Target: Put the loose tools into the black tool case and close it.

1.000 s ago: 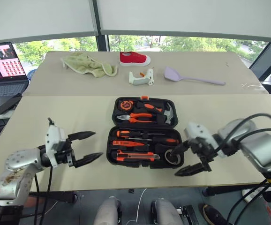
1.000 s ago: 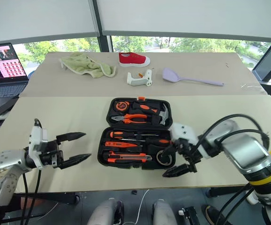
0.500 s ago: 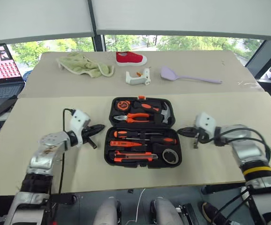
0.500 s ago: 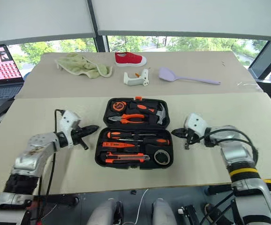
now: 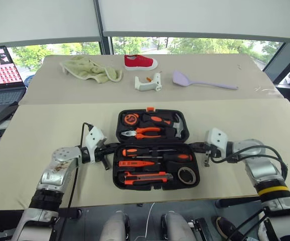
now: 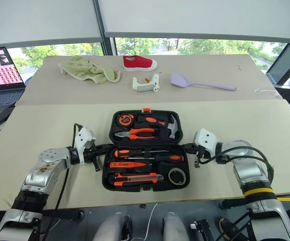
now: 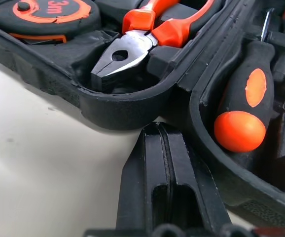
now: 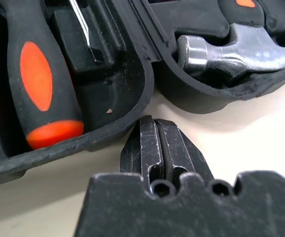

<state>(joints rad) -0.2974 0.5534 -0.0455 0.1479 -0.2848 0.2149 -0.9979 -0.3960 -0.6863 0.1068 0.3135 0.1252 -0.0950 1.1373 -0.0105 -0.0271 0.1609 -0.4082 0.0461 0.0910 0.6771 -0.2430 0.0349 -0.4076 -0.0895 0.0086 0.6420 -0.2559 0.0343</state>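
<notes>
At lower left of the head view, the left hand [image 5: 106, 148] lies low on the surface [image 5: 44, 125], fingers pressed together, its tip at the left hinge notch of the black tool case [image 5: 151, 176]. Centre frame, the case lies open and flat, with screwdrivers [image 5: 155, 151], utility knife [image 5: 147, 176] and tape roll [image 5: 186, 174] in the near half, pliers [image 5: 142, 132] and hammer [image 5: 177, 128] in the far half. At right, the right hand [image 5: 200, 146], likewise pressed together, meets the opposite hinge notch.

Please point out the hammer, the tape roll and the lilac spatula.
hammer [image 8: 231, 52]: right wrist view, on its steel head.
tape roll [image 5: 187, 174]: left eye view, on its ring.
lilac spatula [image 5: 181, 78]: left eye view, on its blade.
</notes>
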